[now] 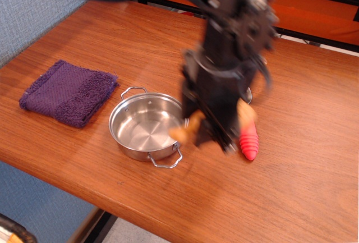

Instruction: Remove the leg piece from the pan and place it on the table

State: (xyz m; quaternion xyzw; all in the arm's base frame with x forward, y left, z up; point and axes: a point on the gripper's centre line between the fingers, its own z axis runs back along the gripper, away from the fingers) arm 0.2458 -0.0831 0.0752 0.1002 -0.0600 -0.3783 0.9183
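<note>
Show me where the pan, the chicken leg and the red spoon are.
pan [143,128], table camera view, bare inside bottom.
chicken leg [184,132], same view, orange end left of the claw.
red spoon [249,143], same view, visible handle end.
</note>
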